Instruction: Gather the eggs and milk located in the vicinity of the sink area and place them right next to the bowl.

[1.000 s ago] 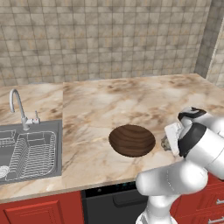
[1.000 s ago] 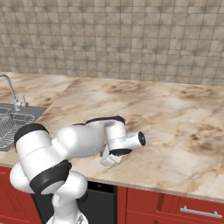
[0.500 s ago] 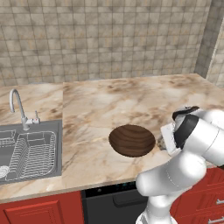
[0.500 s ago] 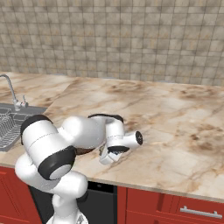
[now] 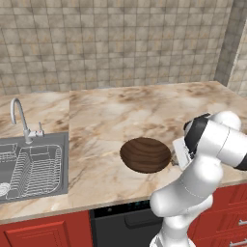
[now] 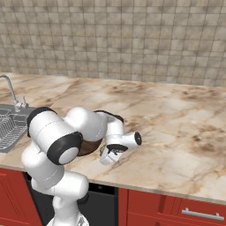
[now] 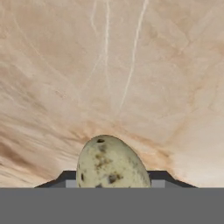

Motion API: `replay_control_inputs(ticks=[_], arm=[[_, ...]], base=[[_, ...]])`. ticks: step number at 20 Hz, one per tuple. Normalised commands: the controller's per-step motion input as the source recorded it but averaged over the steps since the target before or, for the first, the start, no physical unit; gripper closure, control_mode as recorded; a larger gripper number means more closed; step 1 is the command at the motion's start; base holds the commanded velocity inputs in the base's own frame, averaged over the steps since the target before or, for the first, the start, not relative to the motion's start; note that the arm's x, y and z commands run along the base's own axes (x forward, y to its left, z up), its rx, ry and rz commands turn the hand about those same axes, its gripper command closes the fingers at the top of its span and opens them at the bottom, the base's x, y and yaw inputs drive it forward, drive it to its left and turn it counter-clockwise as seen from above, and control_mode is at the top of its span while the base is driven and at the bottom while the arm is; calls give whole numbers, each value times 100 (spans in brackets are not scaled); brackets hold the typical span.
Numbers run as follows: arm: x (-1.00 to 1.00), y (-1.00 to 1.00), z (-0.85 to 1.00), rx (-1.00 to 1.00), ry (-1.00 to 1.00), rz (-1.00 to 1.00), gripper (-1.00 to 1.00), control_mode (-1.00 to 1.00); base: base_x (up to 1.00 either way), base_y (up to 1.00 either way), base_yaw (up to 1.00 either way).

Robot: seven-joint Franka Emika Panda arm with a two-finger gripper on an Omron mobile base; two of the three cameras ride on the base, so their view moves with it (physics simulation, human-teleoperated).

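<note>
A speckled pale olive-tan egg (image 7: 111, 164) sits between my gripper's (image 7: 111, 180) dark fingertips (image 7: 65, 178), low over the marble counter (image 7: 131, 65). The gripper (image 5: 173, 158) is shut on it, just off the right rim of the dark-brown wooden bowl (image 5: 144, 154). From the right base view, my gripper (image 6: 106, 158) hangs close over the counter, and the bowl (image 6: 89, 148) is mostly hidden behind my arm. The sink (image 5: 34, 166) lies at the far left. The milk is out of view.
A curved chrome faucet (image 5: 19, 118) stands behind the sink, and a wire dish rack (image 5: 31, 169) lies in the basin. The counter's front edge (image 5: 96, 202) runs close to the bowl. Red cabinets (image 6: 176, 207) sit below, and bare marble stretches right of my gripper (image 6: 176, 145).
My hand has shifted a little left and down, closer to the bowl's right rim, with the egg still between the fingers. The bowl has not moved.
</note>
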Motion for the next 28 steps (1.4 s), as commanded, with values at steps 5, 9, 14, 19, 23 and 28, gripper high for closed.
replay_control_inputs(ticks=[5, 9, 14, 19, 23, 28], arm=[[20, 0, -16, 0, 1, 0, -100, -100], [13, 0, -15, 0, 1, 0, -100, -100], [3, 0, -9, 0, 1, 0, -100, -100], [0, 0, -1, 0, 0, 0, -100, -100], [-18, 0, 1, 0, 0, 0, -100, -100], [-33, 0, 25, 0, 0, 0, -100, -100]], base=[[0, 0, 0], [0, 0, 0], [0, 0, 0], [0, 0, 0], [0, 0, 0], [0, 0, 0]])
